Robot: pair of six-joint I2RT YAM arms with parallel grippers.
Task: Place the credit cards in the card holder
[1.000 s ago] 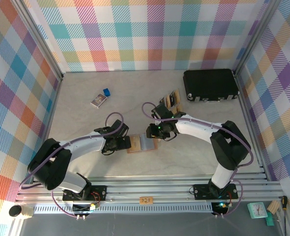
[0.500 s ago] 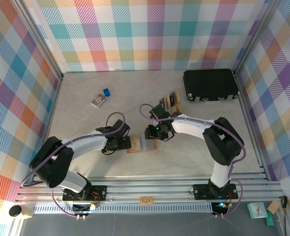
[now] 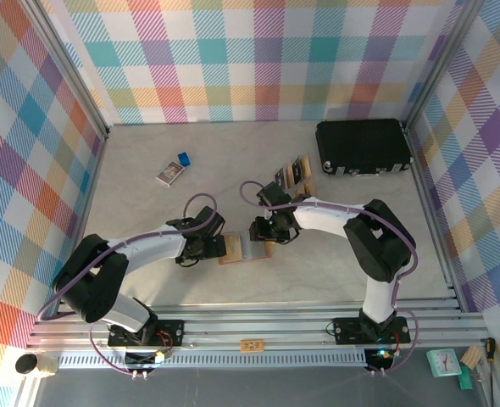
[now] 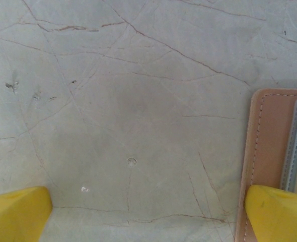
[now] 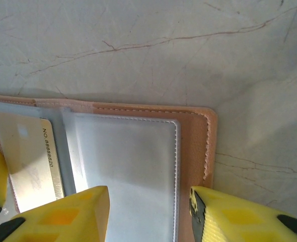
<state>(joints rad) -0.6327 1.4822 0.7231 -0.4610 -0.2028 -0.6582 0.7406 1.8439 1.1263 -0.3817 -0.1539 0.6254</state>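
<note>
Right end effector (image 5: 147, 199): parted narrowly over card holder (image 5: 194, 126), edged left since | left end effector (image 4: 147, 201): wide, unmoved

One holder (image 3: 246, 248), one gold card (image 5: 30, 161) in it, a loose card pile (image 3: 294, 174) too small to count, one case (image 3: 364, 146), one box (image 3: 170, 173).

Tan stitched leather-look card holder (image 5: 211, 141), glossy clear plastic sleeves (image 5: 128, 161), matt cracked grey tabletop (image 4: 138, 101), shiny gold card (image 5: 30, 161)
</note>
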